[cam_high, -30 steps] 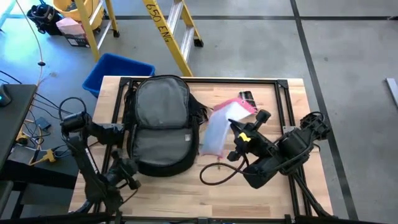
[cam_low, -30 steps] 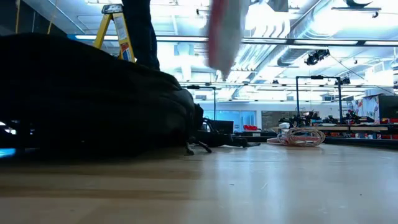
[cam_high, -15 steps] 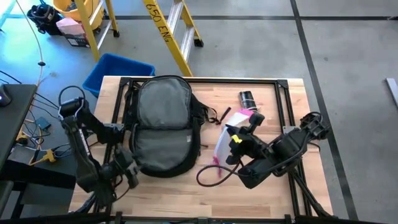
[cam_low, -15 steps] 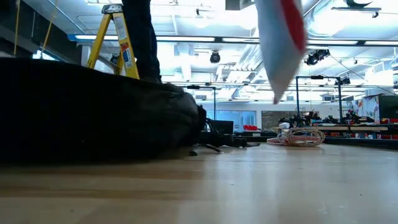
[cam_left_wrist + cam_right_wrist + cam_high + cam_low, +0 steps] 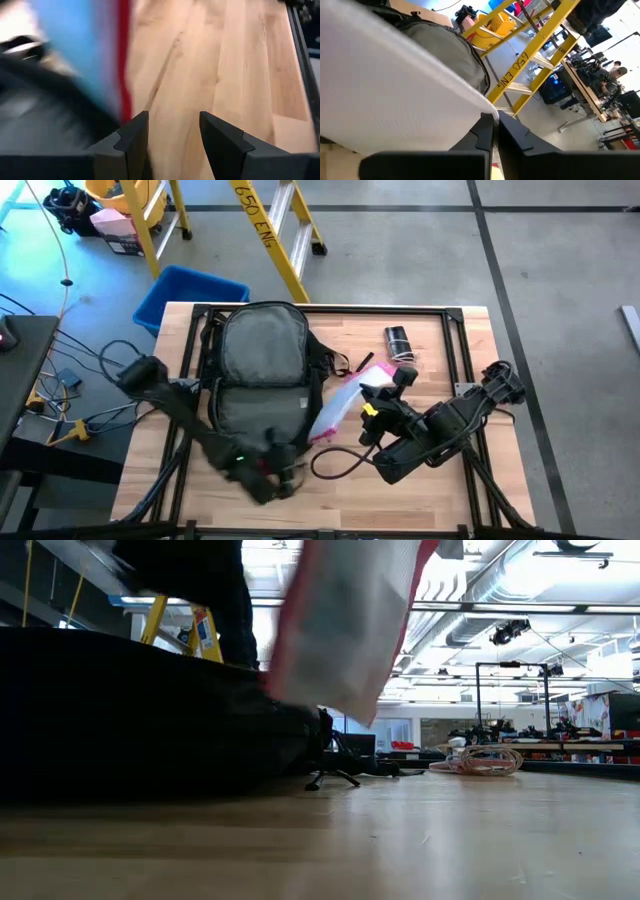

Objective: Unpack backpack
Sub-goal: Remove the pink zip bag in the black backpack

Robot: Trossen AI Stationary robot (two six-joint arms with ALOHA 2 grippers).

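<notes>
The black backpack [image 5: 260,375] lies on the table's left half with its grey front side up; it is the dark mass [image 5: 150,710] in the low view. My right gripper [image 5: 393,383] hangs above the table's middle, shut on a clear pink-edged pouch [image 5: 340,405]. My left gripper [image 5: 283,477] stands open just off the backpack's near end, with only bare wood between its fingers [image 5: 172,117]. The backpack's dark cloth [image 5: 45,130] lies beside it. My right gripper pinches the pouch's upper edge [image 5: 482,112] between its two shut fingers [image 5: 485,131]. The pouch [image 5: 345,630] hangs below, slanting toward the backpack, its lower corner [image 5: 365,715] clear of the table. Whether it brushes the backpack I cannot tell.
A small black cylinder [image 5: 398,340] lies at the far right of the tabletop. A black cable loop [image 5: 335,463] hangs off my right arm. Black frame rails [image 5: 455,350] run along the table's edges. A yellow ladder [image 5: 270,230] and a blue bin [image 5: 185,295] stand beyond the far edge.
My left arm has swung fast from the table's near left corner toward the right, along the near edge, to the backpack's near end. My right gripper has sunk a little. The pouch has swung below it, and its lower end now points toward the backpack.
</notes>
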